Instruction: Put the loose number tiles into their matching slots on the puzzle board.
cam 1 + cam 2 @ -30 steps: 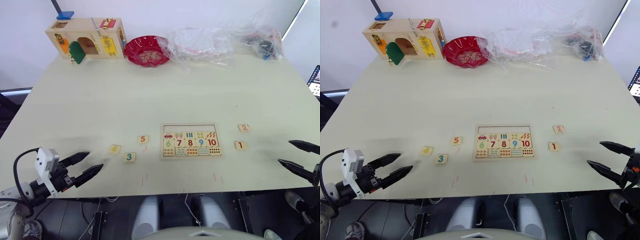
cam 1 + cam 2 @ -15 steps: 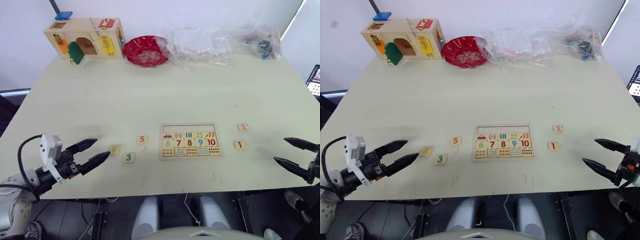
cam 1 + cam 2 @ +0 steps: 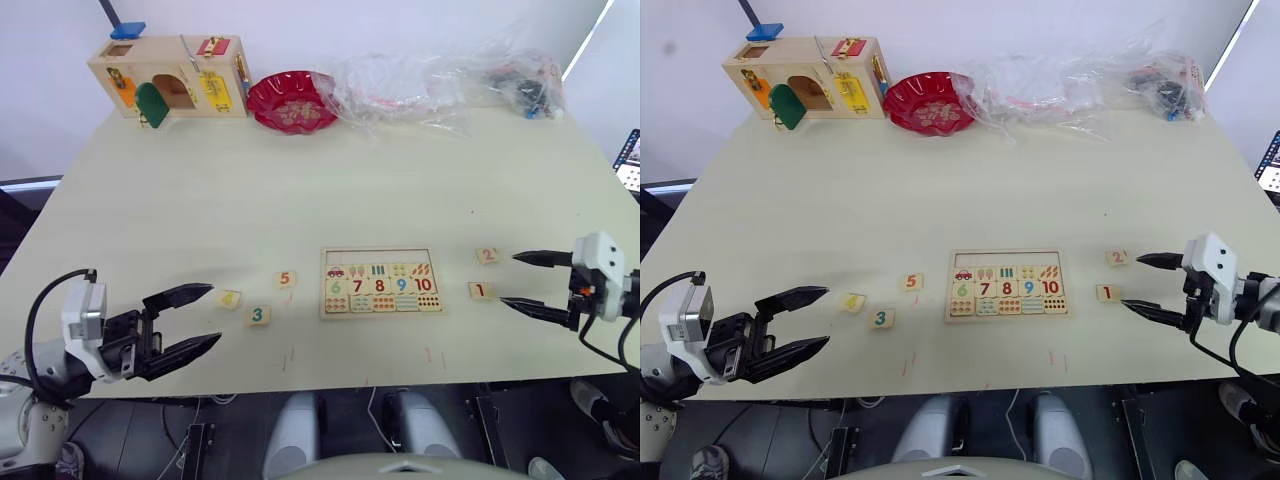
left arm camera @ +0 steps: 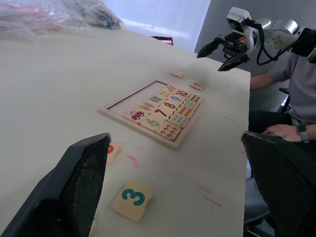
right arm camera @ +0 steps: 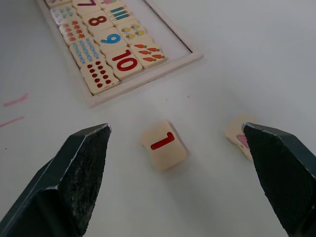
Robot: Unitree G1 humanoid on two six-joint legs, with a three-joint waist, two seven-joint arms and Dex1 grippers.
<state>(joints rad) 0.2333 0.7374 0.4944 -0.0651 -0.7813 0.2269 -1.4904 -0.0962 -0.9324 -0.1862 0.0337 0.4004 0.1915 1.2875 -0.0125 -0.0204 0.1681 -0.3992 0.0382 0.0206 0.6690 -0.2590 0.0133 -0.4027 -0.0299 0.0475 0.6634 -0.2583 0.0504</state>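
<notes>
My right hand [image 3: 1145,285] hangs with its two fingers spread wide apart and holding nothing, just off the right end of the puzzle board [image 3: 1006,284]. Between the hand and the board lie two of the loose tiles: tile 1 [image 3: 1107,293] sits nearer me and tile 2 [image 3: 1118,257] a little farther up the tabletop [image 3: 940,190]. In my right wrist view, tile 1 [image 5: 164,143] lies flat almost midway between my fingers, slightly turned, with tile 2 [image 5: 240,133] off toward one finger. So tile 1 is the natural pick for this arm, lying straight ahead of the open fingers and low.

My left hand [image 3: 200,318] is also open and empty, hovering near the front left of the tabletop. Its tiles lie ahead of it toward the board: tile 4 [image 3: 229,298] just beyond the fingertips, tile 3 [image 3: 259,315] a little farther, and tile 5 [image 3: 286,279] closest to the board.

The empty slot row [image 3: 378,256] runs along the far edge of the board, above the picture row and the 6 to 10 tiles. I judge nothing is placed yet: each tile must travel inward and slightly away from me.
</notes>
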